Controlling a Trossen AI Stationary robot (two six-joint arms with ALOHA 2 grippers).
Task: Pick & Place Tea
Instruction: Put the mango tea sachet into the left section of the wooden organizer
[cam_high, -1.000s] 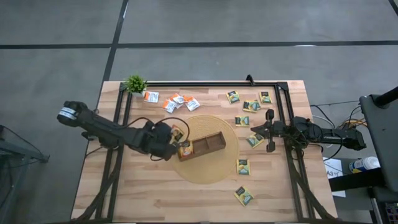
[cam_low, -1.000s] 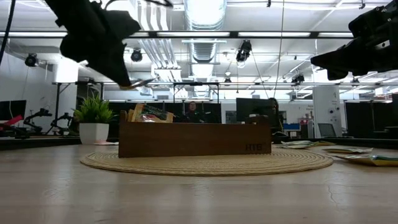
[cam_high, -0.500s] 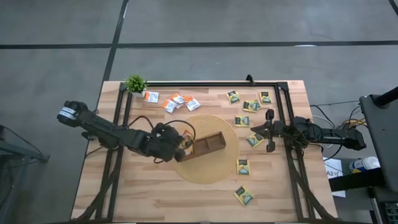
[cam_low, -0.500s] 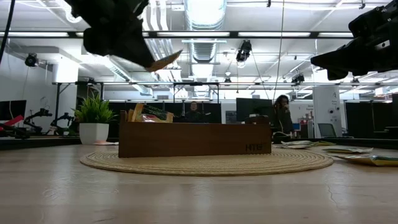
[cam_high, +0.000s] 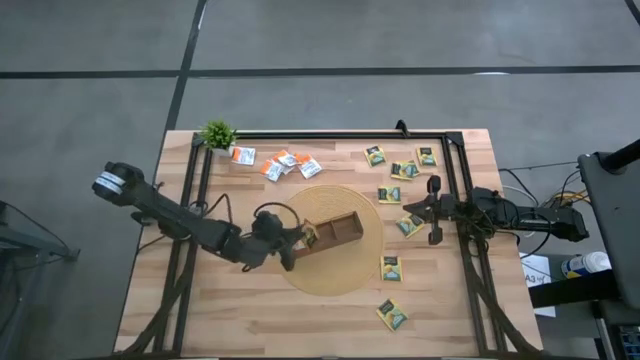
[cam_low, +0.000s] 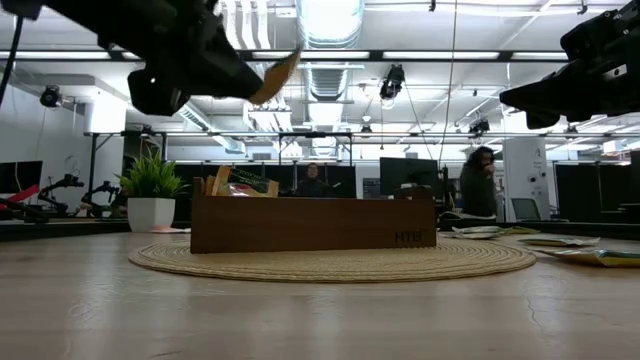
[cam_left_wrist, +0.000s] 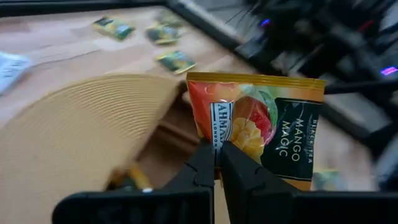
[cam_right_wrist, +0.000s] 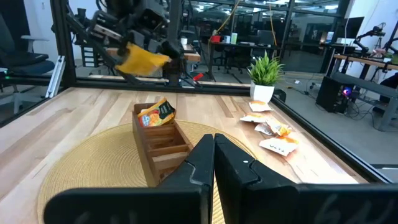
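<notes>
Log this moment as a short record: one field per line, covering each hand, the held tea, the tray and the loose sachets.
left hand: shut on a mango tea sachet, raised above the tray's left end
right hand: shut, empty, waiting near the table's right side
wooden tray: on the round woven mat, sachets already in its left end
loose sachets: white-and-orange group near the plant; dark green ones at right

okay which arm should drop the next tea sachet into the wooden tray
Left. The left gripper already pinches an orange mango tea sachet above the long brown wooden tray. The right gripper is shut, holds nothing and waits beyond the round woven mat.
</notes>
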